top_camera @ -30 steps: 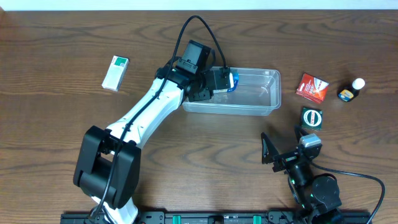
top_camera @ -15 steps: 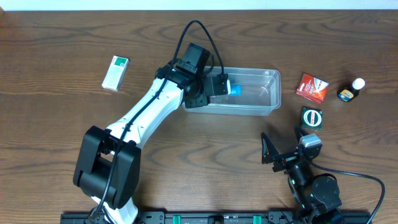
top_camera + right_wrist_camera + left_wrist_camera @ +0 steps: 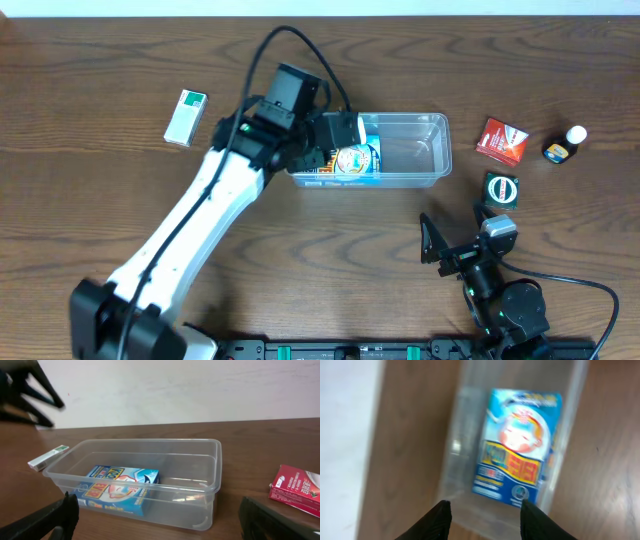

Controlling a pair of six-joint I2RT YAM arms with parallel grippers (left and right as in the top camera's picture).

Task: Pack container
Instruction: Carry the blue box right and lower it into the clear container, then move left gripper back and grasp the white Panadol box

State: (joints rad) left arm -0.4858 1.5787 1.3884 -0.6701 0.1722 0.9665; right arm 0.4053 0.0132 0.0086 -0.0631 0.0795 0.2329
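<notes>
One white-and-green small carton (image 3: 185, 117) is lying at the left of the brown wooden desk (image 3: 90, 220). The left gripper (image 3: 486, 512), jaws released, is hovering over the one clear plastic rectangular container (image 3: 432, 150) mid-desk. One blue printed box (image 3: 356, 160) is lying flat in its left end, lettering too blurred for reading. Rightward are sitting one red box (image 3: 502, 139), one square black-and-green box (image 3: 501, 189) and one white-capped dark bottle (image 3: 565, 145). The right gripper (image 3: 157, 512) is holding its jaws spread.

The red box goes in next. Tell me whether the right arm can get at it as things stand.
Probably yes. The red box lies uncovered, apart from the container. The right end effector is open and empty; only a small black-and-green item sits between them.
</notes>
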